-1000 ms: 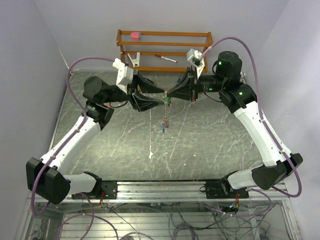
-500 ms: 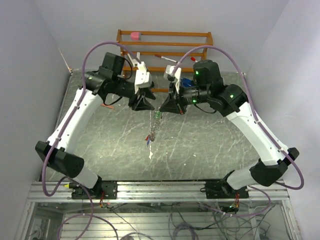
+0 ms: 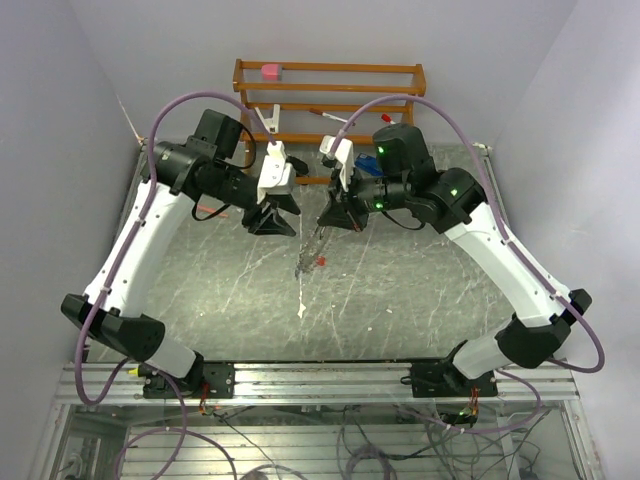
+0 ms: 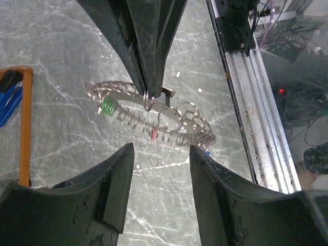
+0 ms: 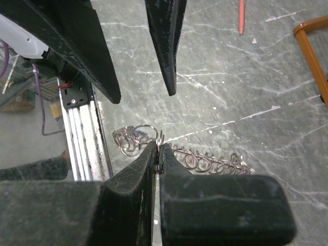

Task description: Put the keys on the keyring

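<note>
Right wrist: keyring [image 5: 202, 161] in right pincer [image 5: 158, 149]

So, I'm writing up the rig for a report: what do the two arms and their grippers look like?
Both the left arm and right arm have white links between black joints. A purple cable loops along each to a white wrist block. Small green lights glow on the right arm. The left gripper and right gripper have black, wedge-shaped fingers.
</note>
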